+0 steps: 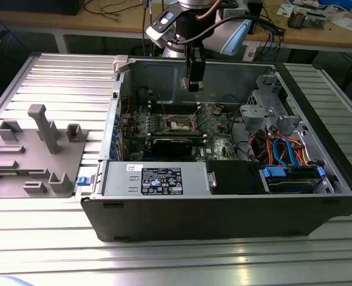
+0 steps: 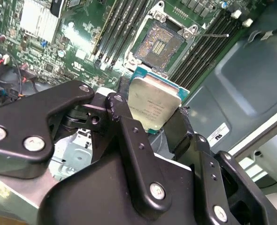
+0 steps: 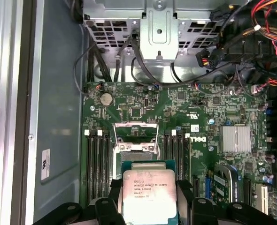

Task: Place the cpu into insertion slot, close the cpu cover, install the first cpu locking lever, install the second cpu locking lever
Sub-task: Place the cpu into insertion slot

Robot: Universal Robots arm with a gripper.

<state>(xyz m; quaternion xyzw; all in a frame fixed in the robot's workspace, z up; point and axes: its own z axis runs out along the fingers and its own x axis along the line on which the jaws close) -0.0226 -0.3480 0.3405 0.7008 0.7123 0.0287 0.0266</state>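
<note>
**Exterior view.** Your gripper (image 1: 192, 82) hangs inside the open case (image 1: 224, 208). It is over the board (image 1: 215, 134), near the slot (image 1: 181, 123) and higher than it.

**Both wrist views.** The fingers (image 2: 125, 112) are clamped on the cpu (image 2: 153, 104), one black pad on each of two opposite edges. The grey metal top of the cpu shows in both views. The cpu is held in the air, apart from the slot and not seated in it.

**Second wrist view.** The slot lies bare, its dark centre and contact field uncovered, with a pale rim around it. A thin lever (image 2: 212, 33) juts sideways from one corner of the slot.

**First wrist view.** The cover (image 3: 134, 129) shows as a silvery frame at the edge of the slot farther from the cpu. You cannot tell how far it is tilted. Memory slots (image 3: 97, 159) run in rows just beside the slot on two opposite sides. A finned heat sink (image 3: 235, 139) sits on the board, well apart from the slot, beyond one bank of memory slots.
</note>
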